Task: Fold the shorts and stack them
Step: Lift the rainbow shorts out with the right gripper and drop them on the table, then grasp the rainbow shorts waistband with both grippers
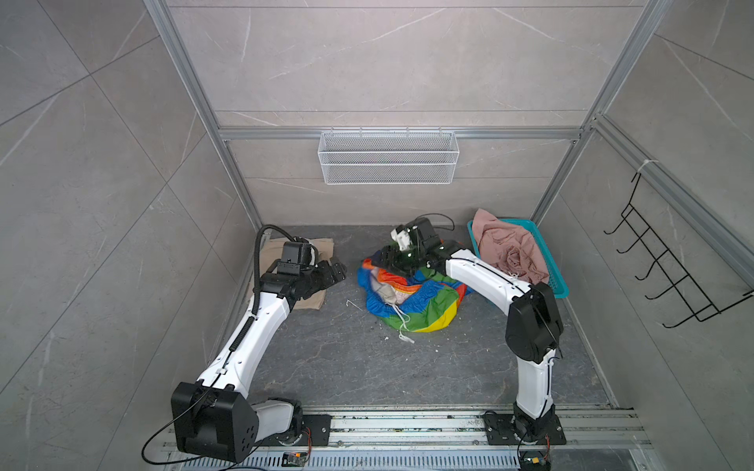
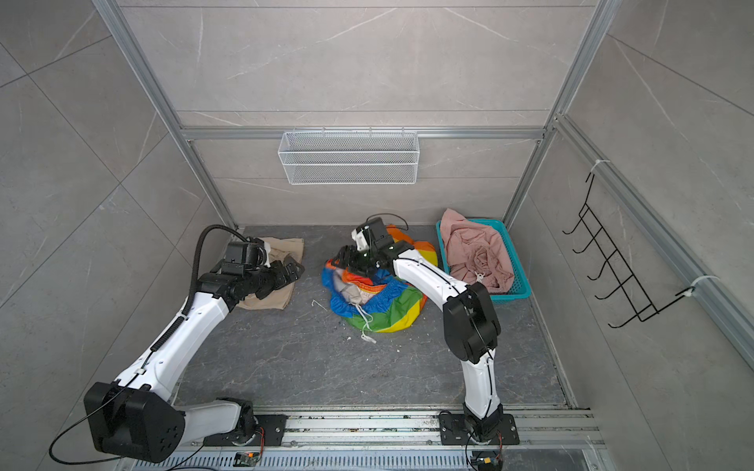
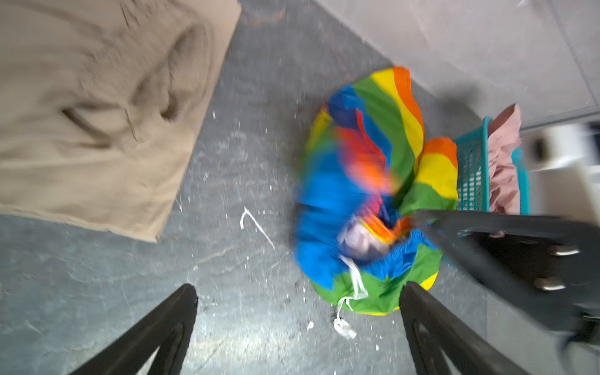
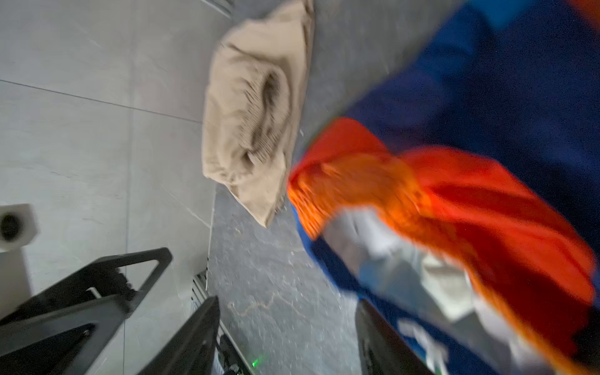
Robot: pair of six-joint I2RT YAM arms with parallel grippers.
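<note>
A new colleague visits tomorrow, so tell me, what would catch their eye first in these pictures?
The rainbow-striped shorts, a shiny crumpled heap in the middle of the dark tabletop, with the right gripper just above their far side, fingers apart. Next, the dusty pink shorts heaped in the teal basket in the far right corner, and the beige shorts lying flat at far left, under the left arm.

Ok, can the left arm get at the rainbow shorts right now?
Probably yes: the left fingers stand open, and only bare tabletop lies between them and the rainbow shorts. The right fingers are over the pile's back part, so aim for the front.
</note>
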